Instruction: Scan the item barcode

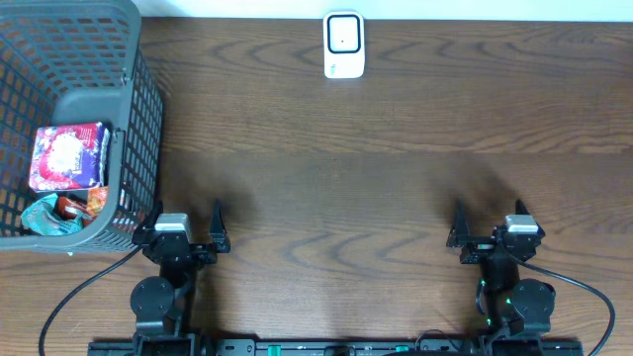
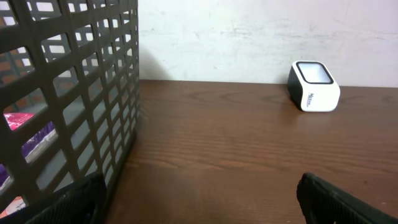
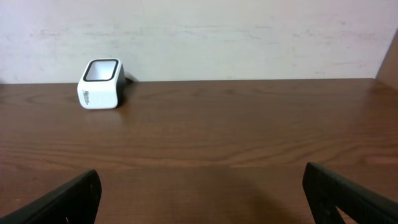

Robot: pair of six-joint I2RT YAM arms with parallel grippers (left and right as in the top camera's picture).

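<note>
The item, a purple and red packet point(image 1: 67, 156), lies inside the grey mesh basket point(image 1: 134, 109) at the left; through the mesh it shows as a purple patch point(image 2: 34, 140). The white barcode scanner point(image 1: 344, 44) stands at the table's far edge, also in the left wrist view point(image 2: 314, 86) and the right wrist view point(image 3: 99, 84). My left gripper point(image 1: 186, 218) rests open at the near edge beside the basket's corner, nothing between its fingers point(image 2: 199, 202). My right gripper point(image 1: 490, 218) is open and empty too point(image 3: 202, 199), near the front right.
A teal packet point(image 1: 47, 218) and an orange one point(image 1: 87, 203) lie in the basket's near corner. The basket wall point(image 2: 74, 93) stands close on the left of my left gripper. Brown wooden table point(image 1: 346, 168) stretches between the grippers and the scanner.
</note>
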